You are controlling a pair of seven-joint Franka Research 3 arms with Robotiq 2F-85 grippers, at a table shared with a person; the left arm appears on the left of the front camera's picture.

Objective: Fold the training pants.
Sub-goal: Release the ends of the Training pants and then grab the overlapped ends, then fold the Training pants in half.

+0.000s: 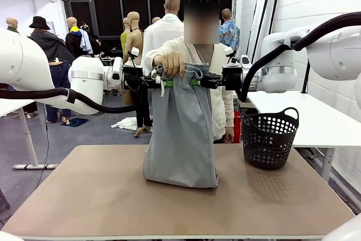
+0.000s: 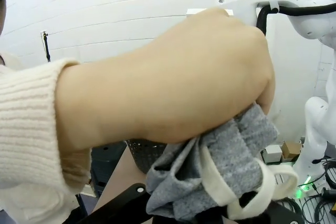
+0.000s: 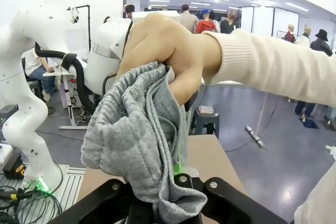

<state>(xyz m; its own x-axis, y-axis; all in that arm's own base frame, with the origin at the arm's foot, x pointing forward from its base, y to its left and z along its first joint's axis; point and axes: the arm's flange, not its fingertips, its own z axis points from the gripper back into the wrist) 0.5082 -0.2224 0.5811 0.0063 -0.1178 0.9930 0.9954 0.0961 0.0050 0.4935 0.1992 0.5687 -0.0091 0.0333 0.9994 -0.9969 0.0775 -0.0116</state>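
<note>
Pants hanging, hand gripping waistband

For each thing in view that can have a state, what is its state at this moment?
training pants: hanging from the bunched waistband, lower end resting on the table.
left pincer: shut on the waistband.
right pincer: shut on the waistband.
person's hand: gripping the waistband between the pincers.
basket: upright on the table.
</note>
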